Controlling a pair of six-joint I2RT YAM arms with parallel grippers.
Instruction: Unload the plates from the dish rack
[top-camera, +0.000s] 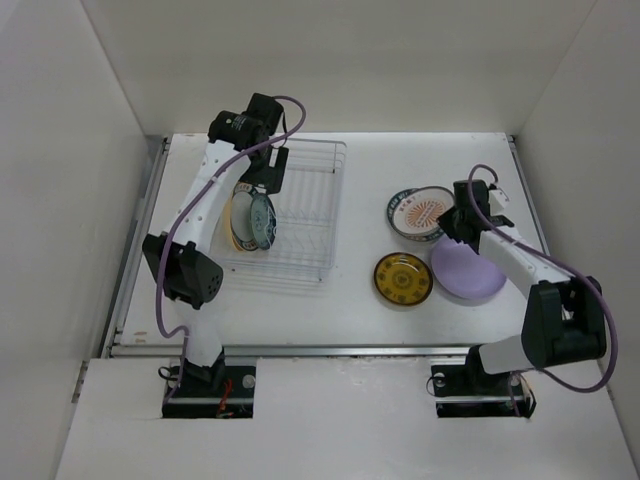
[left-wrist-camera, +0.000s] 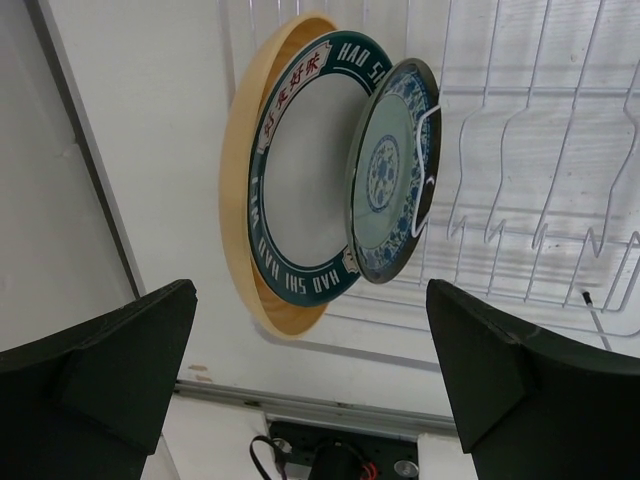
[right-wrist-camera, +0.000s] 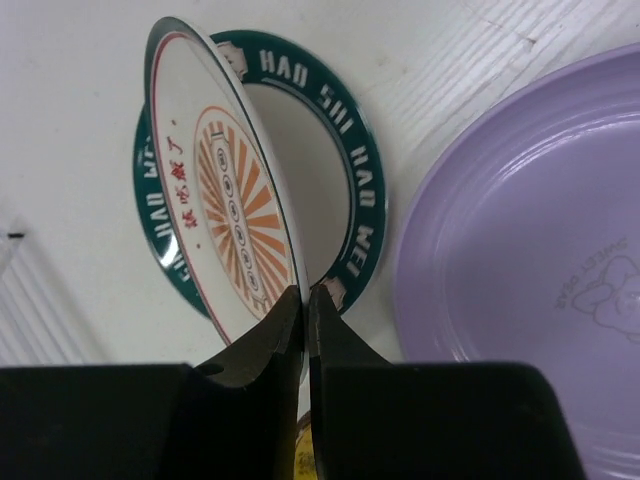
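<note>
The white wire dish rack (top-camera: 305, 215) holds three upright plates at its left end: a pale yellow plate (left-wrist-camera: 238, 200), a white plate with a dark green rim (left-wrist-camera: 300, 170) and a teal patterned plate (left-wrist-camera: 388, 175). My left gripper (top-camera: 270, 165) is open and empty above the rack's far end, its fingers (left-wrist-camera: 100, 370) wide apart and short of these plates. My right gripper (right-wrist-camera: 305, 295) is shut on the edge of the white plate with red marks (right-wrist-camera: 225, 200). It holds that plate tilted over a second green-rimmed plate (right-wrist-camera: 352, 130) lying flat on the table.
A lavender plate (top-camera: 467, 272) and a gold-brown plate (top-camera: 403, 279) lie flat on the table right of the rack, next to the green-rimmed plate (top-camera: 408, 215). White walls enclose the table on three sides. The rack's right slots (left-wrist-camera: 520, 200) hold nothing.
</note>
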